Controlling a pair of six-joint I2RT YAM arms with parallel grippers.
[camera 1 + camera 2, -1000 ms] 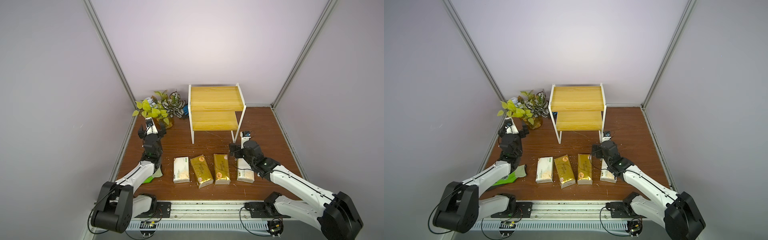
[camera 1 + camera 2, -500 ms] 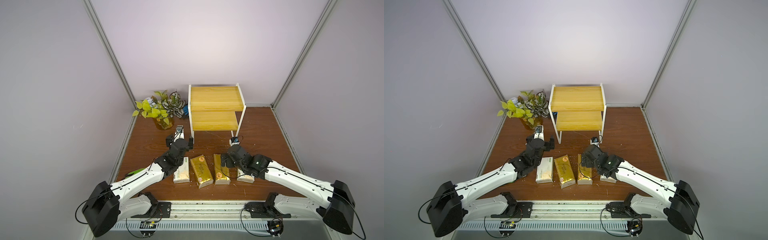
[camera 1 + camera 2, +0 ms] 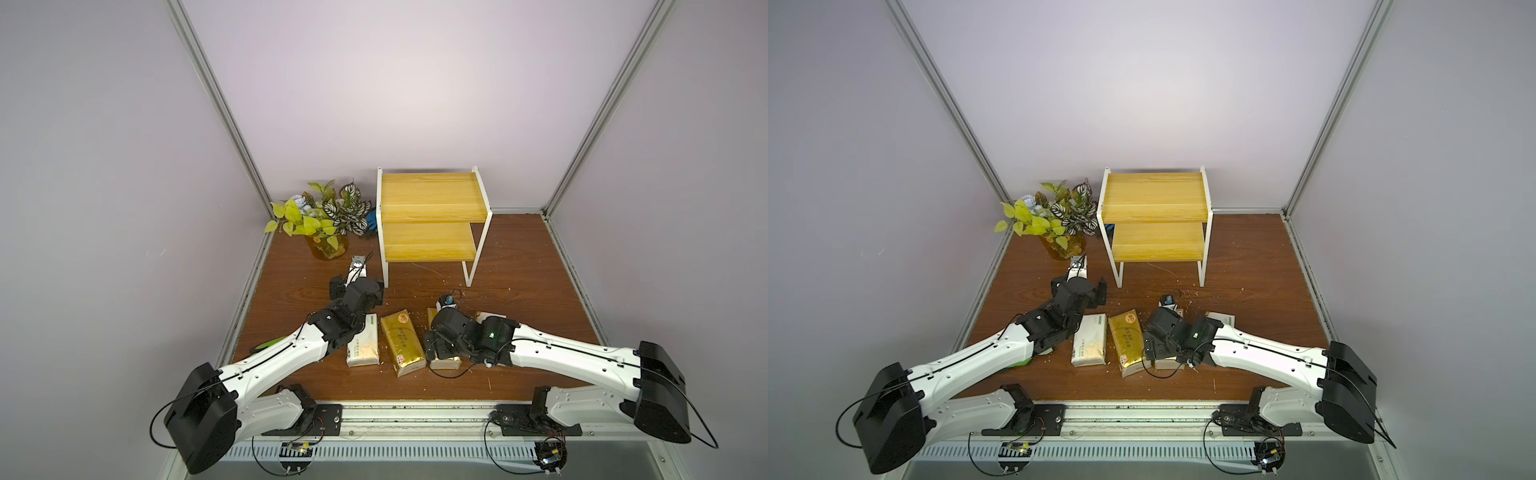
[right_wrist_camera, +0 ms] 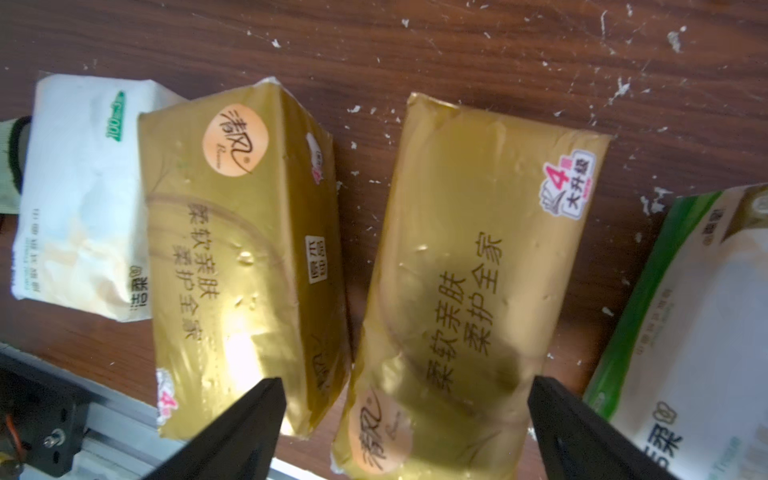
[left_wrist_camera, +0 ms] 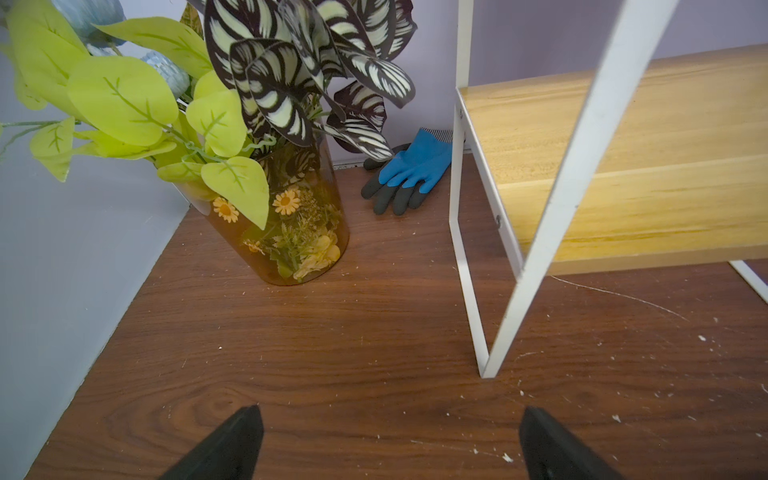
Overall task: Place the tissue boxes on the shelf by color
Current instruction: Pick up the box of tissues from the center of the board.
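Lining up a first pick, the right gripper (image 4: 405, 384) hangs over a gold tissue pack (image 4: 478, 270), jaws wide, holding nothing. The left gripper (image 5: 390, 415), equally wide and empty, hovers by the shelf (image 3: 432, 195) leg. All four packs lie on the table (image 3: 519, 266); next it likely must lower, straddle the pack and close gently.
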